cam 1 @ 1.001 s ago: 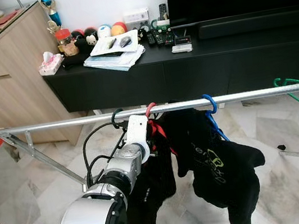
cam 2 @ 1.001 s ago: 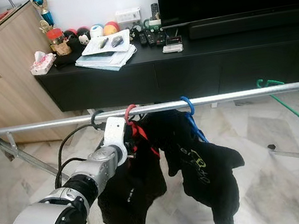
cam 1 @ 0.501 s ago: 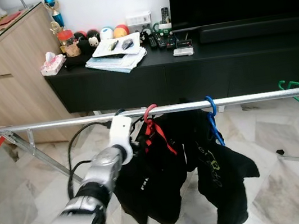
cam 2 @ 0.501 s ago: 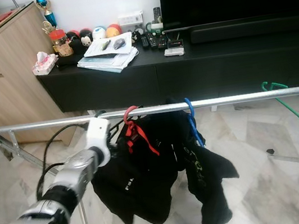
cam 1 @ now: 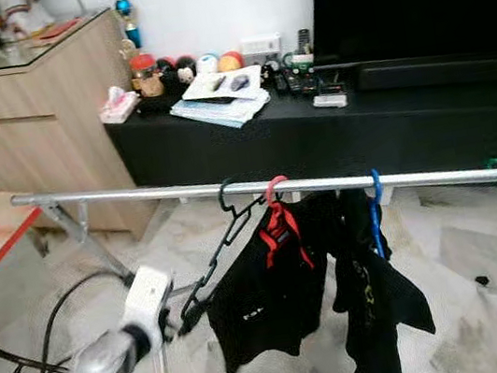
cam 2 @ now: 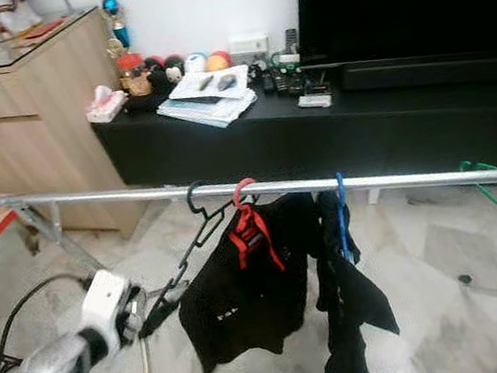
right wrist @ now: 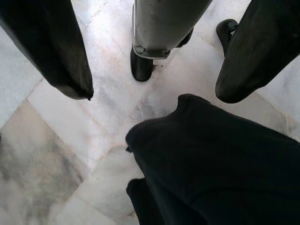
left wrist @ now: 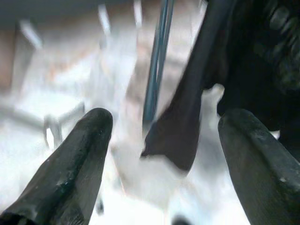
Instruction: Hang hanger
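Evidently the left gripper has been drawn back from the long silver metal rail, where it was raised beside the hooks a second ago, and is now held to the left above the pale marble floor. The whole scene has also slid in the head views, which is taken as camera motion and not as a move of the rack. The bare black plastic hanger has been left with its hook over the rail, just beside the red hanger that carries a black garment; a blue hanger with more dark clothing is hung further right. The black hanger is seen tilted, its lower end swung out close to the gripper. From this the hanging is judged to be done, with only the release to be confirmed.

That confirmation is given by the left wrist view: the fingers are spread wide, and the dark tip of the hanger is seen between them without being touched by either. In the head views the same spot is too small and cluttered for contact to be ruled out. What the head views supply instead is the hook seated on the rail, which the blurred wrist picture cannot settle.

The right gripper is hung idle, its fingers apart over the floor and a fold of black cloth
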You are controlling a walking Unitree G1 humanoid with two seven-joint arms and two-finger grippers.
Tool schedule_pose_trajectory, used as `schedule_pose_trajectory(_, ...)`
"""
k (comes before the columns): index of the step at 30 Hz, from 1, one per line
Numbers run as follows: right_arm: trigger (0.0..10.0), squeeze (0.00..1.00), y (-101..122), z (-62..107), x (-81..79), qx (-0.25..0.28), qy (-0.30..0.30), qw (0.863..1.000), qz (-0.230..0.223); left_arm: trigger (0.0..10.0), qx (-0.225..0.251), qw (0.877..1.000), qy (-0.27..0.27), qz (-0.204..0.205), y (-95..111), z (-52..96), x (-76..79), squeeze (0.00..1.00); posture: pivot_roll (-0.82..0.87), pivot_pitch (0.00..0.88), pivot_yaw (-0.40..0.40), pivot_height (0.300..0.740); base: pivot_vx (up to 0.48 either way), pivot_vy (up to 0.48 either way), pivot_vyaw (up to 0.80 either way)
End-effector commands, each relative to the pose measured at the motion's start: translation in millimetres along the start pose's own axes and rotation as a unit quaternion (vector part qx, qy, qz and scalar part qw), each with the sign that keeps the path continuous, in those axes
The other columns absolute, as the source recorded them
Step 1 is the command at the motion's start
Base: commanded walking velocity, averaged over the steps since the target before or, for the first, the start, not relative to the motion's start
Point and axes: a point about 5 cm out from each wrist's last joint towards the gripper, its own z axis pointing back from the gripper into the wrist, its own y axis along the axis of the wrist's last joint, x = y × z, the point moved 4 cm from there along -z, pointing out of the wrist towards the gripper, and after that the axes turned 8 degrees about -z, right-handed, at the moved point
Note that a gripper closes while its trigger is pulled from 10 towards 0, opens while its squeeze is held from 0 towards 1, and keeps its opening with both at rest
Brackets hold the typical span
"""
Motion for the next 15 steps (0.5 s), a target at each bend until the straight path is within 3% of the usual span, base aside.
schedule_pose_trajectory(1, 10.0, 0.00, -2.9, 0.3, 2.7, -0.008, -0.001, 1.000, 0.009, 10.0, -0.064, 0.996, 0.042, 0.035, -40.0, 7.5, -10.6, 0.00, -0.02, 0.000, 0.025, 0.740, 0.000, 0.000, 0.00)
schedule_pose_trajectory(3, 10.0, 0.00, -2.5, 0.2, 2.9, -0.008, -0.001, 1.000, 0.011, 10.0, -0.087, 0.994, 0.056, 0.044, -50.6, 11.2, -11.7, 0.00, -0.03, 0.000, 0.021, 0.740, 0.000, 0.000, 0.00)
schedule_pose_trajectory(6, 10.0, 0.00, -1.8, 0.0, 3.2, -0.009, -0.001, 1.000, 0.012, 10.0, -0.151, 0.979, 0.098, 0.095, -92.4, 12.1, -10.1, 0.00, -0.02, 0.000, 0.013, 0.740, 0.000, 0.000, 0.00)
schedule_pose_trajectory(8, 10.0, 0.00, -1.6, -0.1, 2.6, -0.009, 0.000, 1.000, 0.013, 10.0, -0.172, 0.974, 0.106, 0.103, -104.7, 13.8, -7.0, 0.00, -0.03, 0.000, 0.011, 0.740, 0.000, 0.000, 0.00)
schedule_pose_trajectory(9, 10.0, 0.00, -1.3, -0.2, 1.5, -0.010, 0.001, 1.000, 0.014, 10.0, -0.211, 0.961, 0.119, 0.132, -127.8, 17.5, 1.5, 0.00, -0.03, 0.000, 0.009, 0.740, 0.000, 0.000, 0.00)
schedule_pose_trajectory(10, 10.0, 0.00, -1.2, -0.2, 0.9, -0.010, 0.002, 1.000, 0.014, 10.0, -0.231, 0.954, 0.126, 0.141, -138.1, 20.1, 5.9, 0.00, -0.04, 0.000, 0.009, 0.740, 0.000, 0.000, 0.00)
schedule_pose_trajectory(11, 10.0, 0.00, -1.1, -0.3, 0.3, -0.010, 0.004, 1.000, 0.014, 10.0, -0.243, 0.950, 0.131, 0.145, -144.0, 21.8, 8.0, 0.00, -0.04, 0.000, 0.008, 0.740, 0.000, 0.000, 0.00)
schedule_pose_trajectory(13, 10.0, 0.00, 0.6, -0.6, -0.7, -0.009, 0.006, 1.000, 0.013, 10.0, -0.271, 0.936, 0.135, 0.180, -161.0, 23.3, 27.8, 0.00, -0.04, 0.000, 0.001, 0.740, 0.000, 0.000, 0.00)
schedule_pose_trajectory(15, 10.0, 0.00, 1.5, -0.8, -0.8, -0.008, 0.007, 1.000, 0.013, 10.0, -0.280, 0.934, 0.132, 0.177, -164.7, 22.8, 33.9, 0.00, -0.04, 0.000, -0.004, 0.740, 0.000, 0.000, 0.00)
